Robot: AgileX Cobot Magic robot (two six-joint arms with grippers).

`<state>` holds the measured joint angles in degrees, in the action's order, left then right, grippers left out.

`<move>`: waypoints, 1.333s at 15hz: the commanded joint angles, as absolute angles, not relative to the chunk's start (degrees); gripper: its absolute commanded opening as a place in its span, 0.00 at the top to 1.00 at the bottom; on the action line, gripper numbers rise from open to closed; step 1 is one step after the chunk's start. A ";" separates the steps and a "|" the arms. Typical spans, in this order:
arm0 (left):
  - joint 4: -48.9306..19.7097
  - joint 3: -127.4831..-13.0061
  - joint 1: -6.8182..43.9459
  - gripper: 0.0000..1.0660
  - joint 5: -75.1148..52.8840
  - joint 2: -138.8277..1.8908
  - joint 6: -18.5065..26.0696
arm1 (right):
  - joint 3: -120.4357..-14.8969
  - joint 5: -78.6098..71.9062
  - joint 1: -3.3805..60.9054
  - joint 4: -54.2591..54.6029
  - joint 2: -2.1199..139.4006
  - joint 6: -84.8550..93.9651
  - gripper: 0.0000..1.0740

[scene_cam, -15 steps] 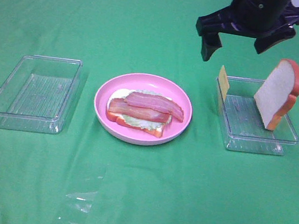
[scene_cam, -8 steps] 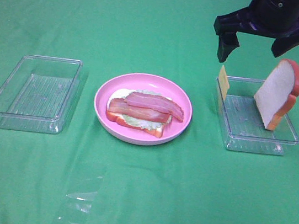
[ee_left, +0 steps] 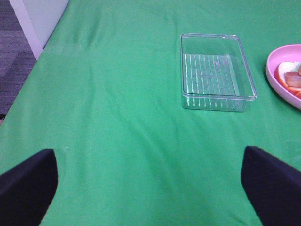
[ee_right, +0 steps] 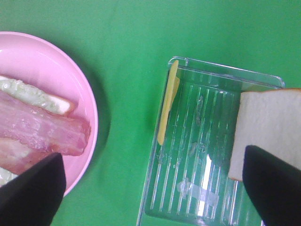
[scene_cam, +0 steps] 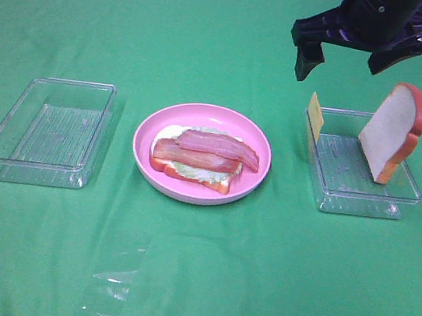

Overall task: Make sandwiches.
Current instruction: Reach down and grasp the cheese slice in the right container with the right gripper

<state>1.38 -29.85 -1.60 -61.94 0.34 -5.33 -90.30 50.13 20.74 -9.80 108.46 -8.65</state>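
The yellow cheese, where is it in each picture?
Exterior high: the cheese stands on edge at the right tray's wall nearest the pink plate.
Left wrist: not in it.
Right wrist: the cheese stands at that same tray wall.
Shared landmark: the pink plate, in all three.

Trays (scene_cam: pixel 57 132), bacon (scene_cam: pixel 216 147), bread (scene_cam: pixel 392 128): two each; plate (scene_cam: pixel 201 113), cheese (scene_cam: pixel 315 114), lettuce (scene_cam: pixel 193 172): one each

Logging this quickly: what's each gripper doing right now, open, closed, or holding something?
Left gripper: open, holding nothing.
Right gripper: open, holding nothing, above the clear plastic rectangular tray.
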 commanded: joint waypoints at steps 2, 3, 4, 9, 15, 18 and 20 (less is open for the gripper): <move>1.38 -29.74 -1.38 0.06 -61.82 1.09 -5.27 | -94.37 48.47 20.57 -10.54 113.04 -9.28 0.08; 1.38 -29.74 -1.38 0.06 -61.82 1.09 -5.27 | -95.51 48.99 20.28 -10.49 114.65 -9.28 0.08; 1.38 -29.74 -1.38 0.06 -61.82 1.09 -5.27 | -96.72 49.56 19.88 -9.91 116.25 -9.28 0.08; 1.38 -29.74 -1.38 0.06 -61.82 1.09 -5.21 | -99.58 50.53 17.88 -8.88 120.09 -8.14 0.08; 1.38 -29.74 -1.38 0.06 -61.82 1.09 -5.21 | -99.64 50.71 15.87 -6.19 121.35 -7.28 0.08; 1.38 -29.74 -1.38 0.06 -61.82 1.09 -5.21 | -99.64 50.65 15.87 -5.90 124.05 -7.05 0.08; 1.38 -29.74 -1.38 0.06 -61.82 1.09 -5.21 | -99.64 49.90 15.87 -5.33 125.94 -7.05 0.08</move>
<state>1.38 -29.85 -1.60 -61.94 0.34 -5.27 -99.35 50.36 15.99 -5.21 125.65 -7.96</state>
